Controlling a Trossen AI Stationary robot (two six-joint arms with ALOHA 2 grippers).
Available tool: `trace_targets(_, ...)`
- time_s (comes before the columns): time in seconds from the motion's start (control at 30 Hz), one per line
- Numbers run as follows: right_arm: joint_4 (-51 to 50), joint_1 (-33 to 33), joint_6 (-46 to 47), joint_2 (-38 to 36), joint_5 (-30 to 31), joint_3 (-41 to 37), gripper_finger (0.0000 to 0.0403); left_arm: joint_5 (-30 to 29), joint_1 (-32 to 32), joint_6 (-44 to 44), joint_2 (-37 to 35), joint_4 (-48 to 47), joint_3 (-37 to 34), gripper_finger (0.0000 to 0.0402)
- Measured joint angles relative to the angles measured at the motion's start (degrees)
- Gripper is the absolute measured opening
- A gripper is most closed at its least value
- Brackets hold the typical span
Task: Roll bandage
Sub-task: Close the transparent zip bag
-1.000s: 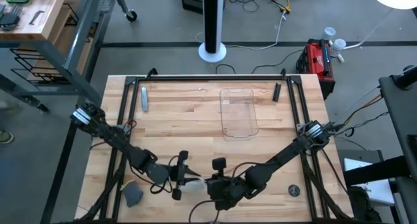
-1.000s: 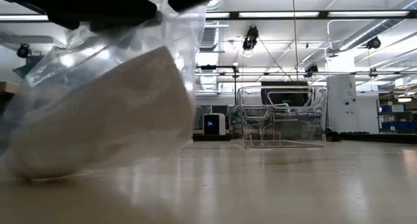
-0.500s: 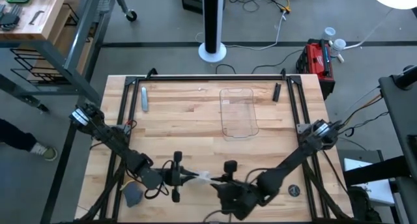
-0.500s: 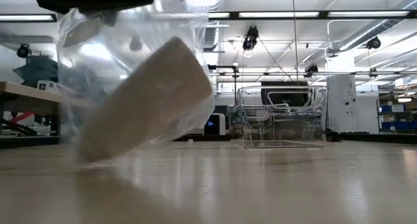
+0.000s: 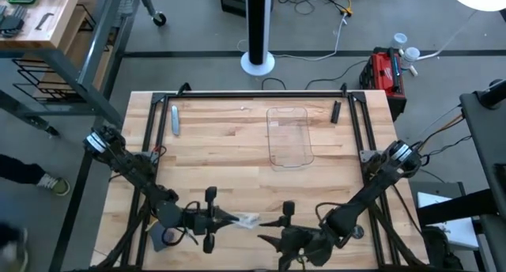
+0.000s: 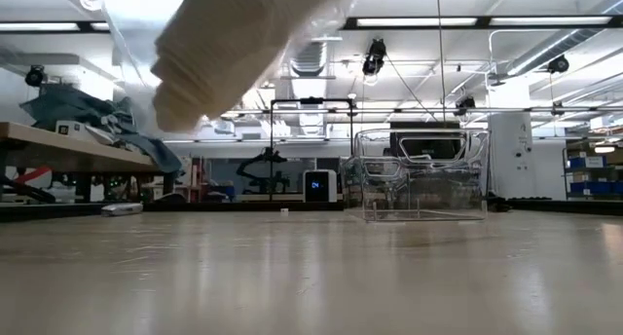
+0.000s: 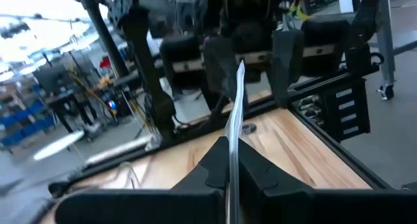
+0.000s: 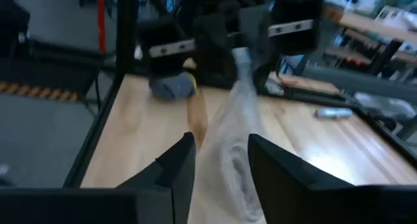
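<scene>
The left hand pinches the clear wrapper (image 5: 247, 221), above the surface (image 5: 237, 157). The left hand (image 5: 224, 218) grips one end, the right hand (image 5: 269, 222) is open at the other. The bandage (image 6: 234, 43) hangs inside.

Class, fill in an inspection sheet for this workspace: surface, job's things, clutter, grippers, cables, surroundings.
Surface: pale wooden table, black-framed.
Job's things: whitish rolled gauze bandage inside a wrinkly clear plastic wrapper, lifted off the table.
Clutter: clear rectangular plastic tray; grey cloth; small grey tube.
Grippers: left gripper shut on an end of the wrapper; right gripper open around the wrapper.
Cables: loose on the floor behind.
Surroundings: workshop shelving; a person's shoe.
</scene>
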Motion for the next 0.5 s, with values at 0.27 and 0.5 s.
trace_targets(0.27,13.20,-2.11,-4.74,0.00,-3.65,-4.44,0.0169,0.18,-0.89,2.49,0.00,0.15,0.00,0.0000)
trace_targets(0.5,15.55,-4.18,-3.97,1.16,-7.68,-3.66,0.0176,0.27,-0.89,2.80,0.00,1.04,0.00,0.0000)
